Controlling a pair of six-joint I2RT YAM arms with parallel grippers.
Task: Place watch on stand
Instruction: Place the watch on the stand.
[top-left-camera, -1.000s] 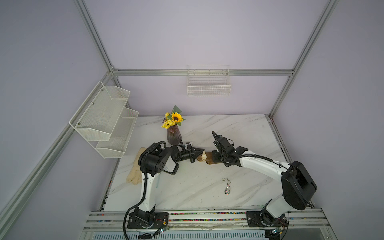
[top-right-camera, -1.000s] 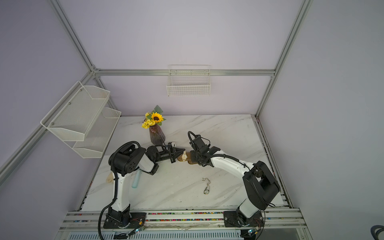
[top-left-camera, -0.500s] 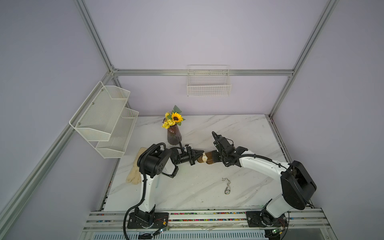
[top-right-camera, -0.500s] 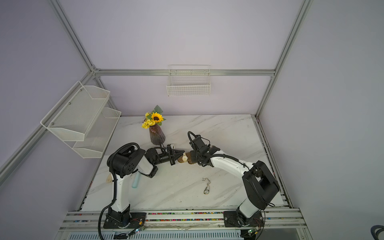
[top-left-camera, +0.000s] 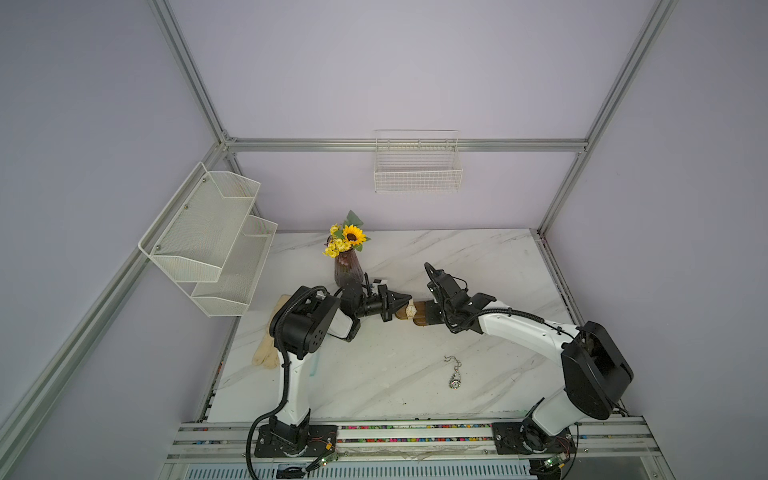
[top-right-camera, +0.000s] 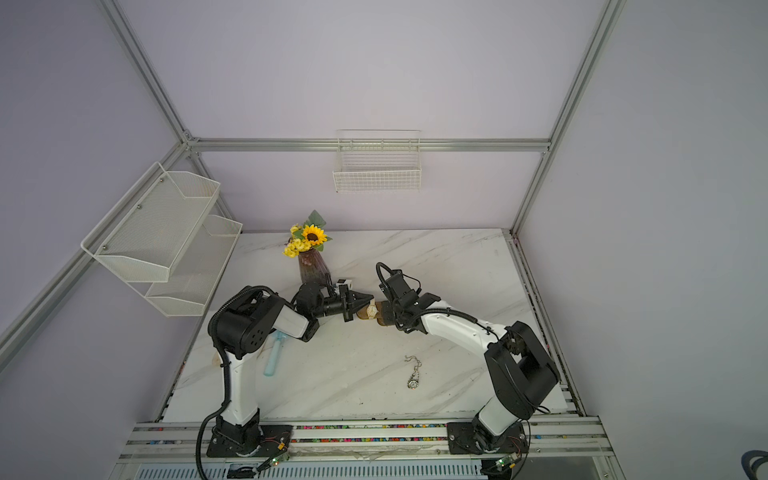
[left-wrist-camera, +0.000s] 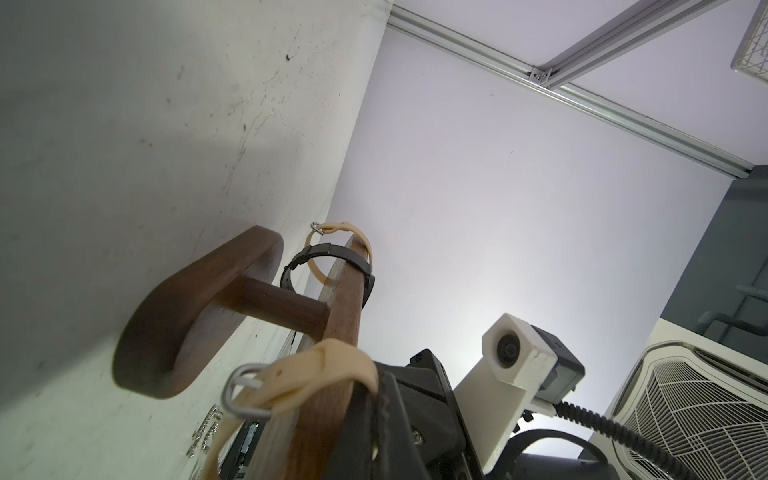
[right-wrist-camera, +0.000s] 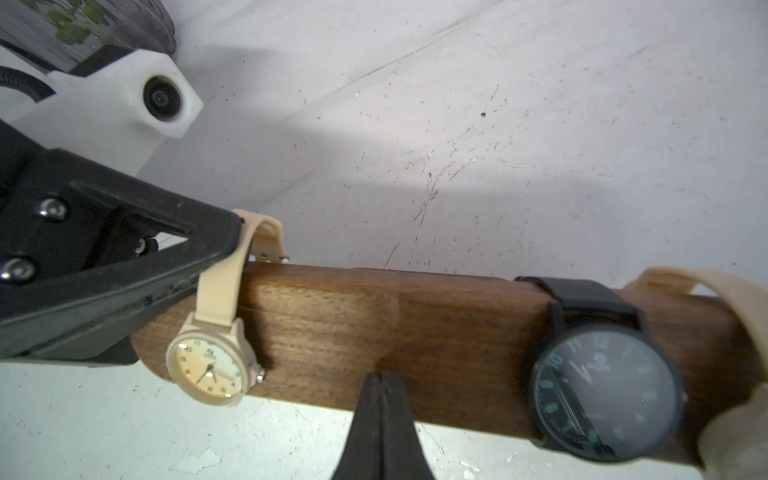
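The dark brown wooden stand (top-left-camera: 420, 318) (top-right-camera: 377, 319) stands at mid-table. Its bar (right-wrist-camera: 332, 324) bears a cream watch (right-wrist-camera: 210, 368) (top-left-camera: 410, 309) (top-right-camera: 371, 309) at the end nearest my left arm. The cream strap (left-wrist-camera: 316, 374) loops over the bar, its metal buckle hanging behind. My left gripper (top-left-camera: 405, 300) (top-right-camera: 365, 300) (left-wrist-camera: 376, 399) is shut on that strap where it crosses the bar's top. My right gripper (right-wrist-camera: 381, 376) (top-left-camera: 433, 315) is shut and empty, its tips against the bar's middle. A black watch (right-wrist-camera: 602, 386) and another cream strap (right-wrist-camera: 706, 286) sit further along the bar.
Just behind my left gripper stands a vase of sunflowers (top-left-camera: 347, 266). A silver watch with a chain-like bracelet lies toward the front right. At the left edge lie a pale glove (top-left-camera: 268, 353) and a light blue tube (top-right-camera: 274, 353). A mesh shelf (top-left-camera: 208, 241) and a wire basket (top-left-camera: 417, 166) hang on the walls.
My left arm's elbow has shifted slightly left and toward the front. Both grippers, the watch and the stand stay almost where they were.
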